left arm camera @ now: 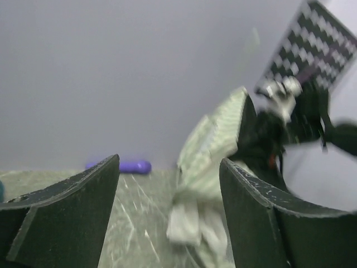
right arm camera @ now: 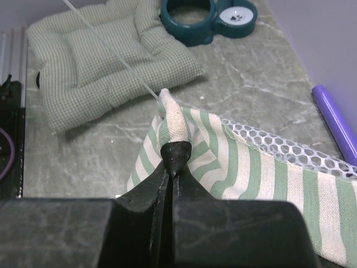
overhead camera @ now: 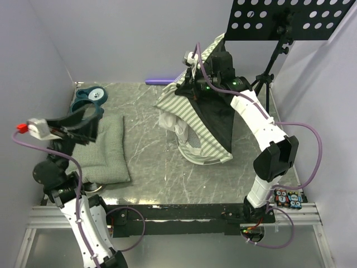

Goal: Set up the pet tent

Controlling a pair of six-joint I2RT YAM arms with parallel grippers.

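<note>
The pet tent [overhead camera: 201,120], green-and-white striped with black lining, stands half raised at the table's middle right, its lower edge on the table. My right gripper [overhead camera: 194,77] is shut on the tent's top corner and holds it up. In the right wrist view the jaws [right arm camera: 174,162] pinch the fabric tip, a thin white pole [right arm camera: 114,50] sticks out of it, and the white mesh panel [right arm camera: 279,146] hangs at the right. My left gripper [overhead camera: 96,126] is open and empty above the green-checked cushion [overhead camera: 106,151]. The left wrist view shows the tent [left arm camera: 215,151] blurred, far ahead between my fingers [left arm camera: 72,206].
A teal double pet bowl [overhead camera: 89,98] sits at the back left by the wall. A purple stick [overhead camera: 159,81] lies along the back wall. A black perforated music stand [overhead camera: 290,19] rises at the back right. A small button box [overhead camera: 287,198] lies near the right arm's base.
</note>
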